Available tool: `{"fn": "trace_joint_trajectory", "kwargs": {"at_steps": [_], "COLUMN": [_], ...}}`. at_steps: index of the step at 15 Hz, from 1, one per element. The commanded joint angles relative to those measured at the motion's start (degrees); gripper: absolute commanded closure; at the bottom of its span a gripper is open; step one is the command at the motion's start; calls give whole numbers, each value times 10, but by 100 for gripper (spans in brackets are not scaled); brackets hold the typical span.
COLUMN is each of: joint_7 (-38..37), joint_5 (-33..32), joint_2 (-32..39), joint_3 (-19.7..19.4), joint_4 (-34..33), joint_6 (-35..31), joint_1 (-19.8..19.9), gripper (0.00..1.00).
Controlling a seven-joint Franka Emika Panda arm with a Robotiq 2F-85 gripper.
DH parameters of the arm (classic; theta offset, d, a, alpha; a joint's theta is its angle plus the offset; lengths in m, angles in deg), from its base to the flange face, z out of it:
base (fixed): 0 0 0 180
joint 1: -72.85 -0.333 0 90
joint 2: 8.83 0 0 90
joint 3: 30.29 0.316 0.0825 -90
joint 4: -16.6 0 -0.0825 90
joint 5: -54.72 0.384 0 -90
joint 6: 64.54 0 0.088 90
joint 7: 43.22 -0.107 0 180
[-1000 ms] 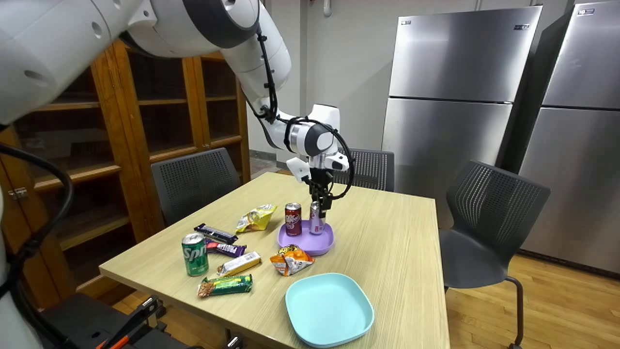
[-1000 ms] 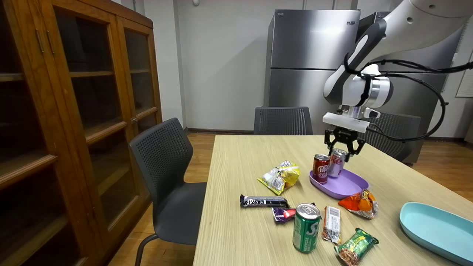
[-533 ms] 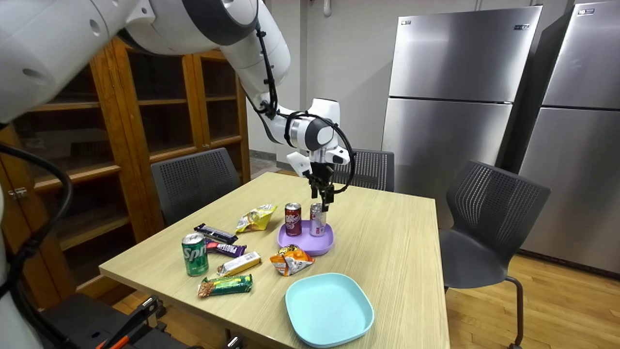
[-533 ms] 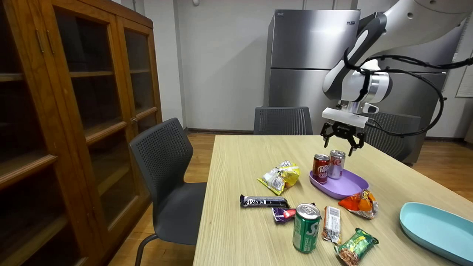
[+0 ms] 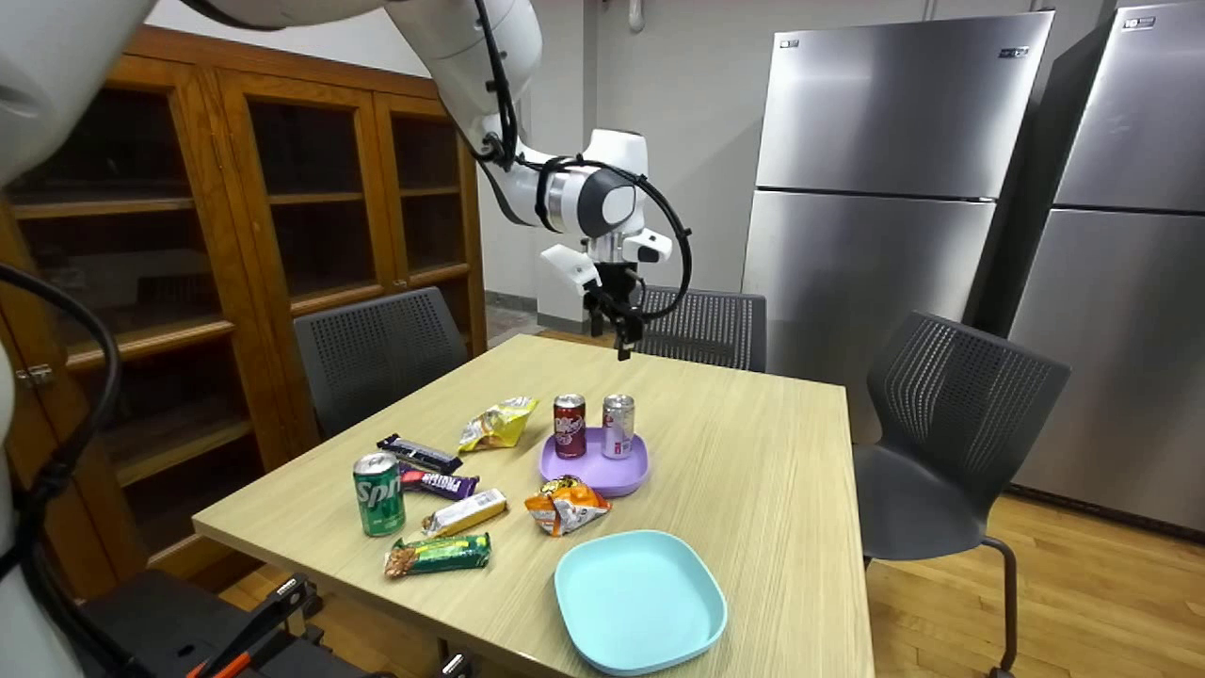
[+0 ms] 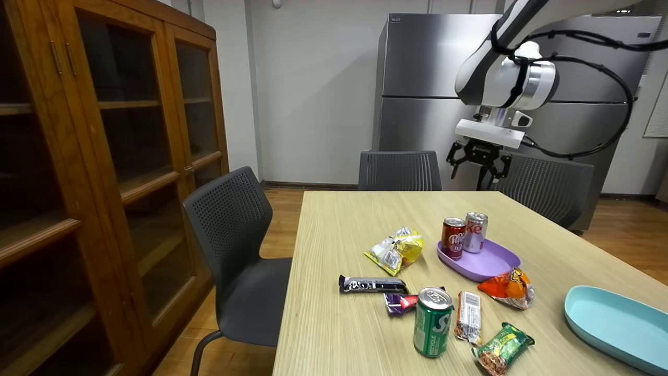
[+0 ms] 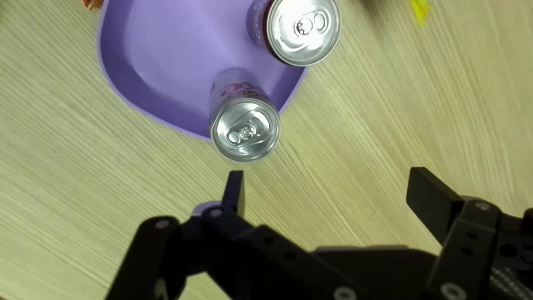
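My gripper (image 7: 327, 184) is wide open and empty. In both exterior views the gripper (image 5: 610, 341) (image 6: 473, 180) hangs in the air above the table's far part. A silver Coke can (image 5: 618, 427) (image 6: 475, 233) stands upright on a purple plate (image 5: 602, 479) (image 6: 488, 261). A dark red Dr Pepper can (image 5: 570, 427) (image 6: 452, 239) stands beside it on that plate. In the wrist view the silver can (image 7: 245, 130) is nearest to the fingers, apart from them and lower. The red can (image 7: 303, 31) and the purple plate (image 7: 166, 54) show farther up.
A light blue plate (image 5: 640, 603) (image 6: 621, 324) lies near the table's front. A green Sprite can (image 5: 379, 494) stands among several wrapped bars. An orange snack bag (image 5: 567, 506) lies by the purple plate, a yellow bag (image 5: 499, 424) behind. Chairs (image 5: 951, 433) stand around the table.
The gripper was down around the silver can one second ago. Its fingers opened and it rose well above the can. The silver can stays standing on the purple plate.
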Motion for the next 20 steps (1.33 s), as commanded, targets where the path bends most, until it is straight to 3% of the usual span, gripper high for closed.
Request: {"fn": "trace_joint_trajectory", "kwargs": {"at_steps": [1,10,14,15,16,20], "joint_7": [57,243,332,330,278,295], "joint_5": [-12,-18,-6,-14,-37,-24], "joint_2": [-85,-219,-257,-257,-239,-229], "joint_3": [22,95,127,125,109,114], "joint_4": [87,262,314,320,307,303], "joint_6": [0,-3,31,35,37,24], "joint_1": [-3,-11,-8,-12,-21,-16], "gripper": [0,0,0,0,0,0]}}
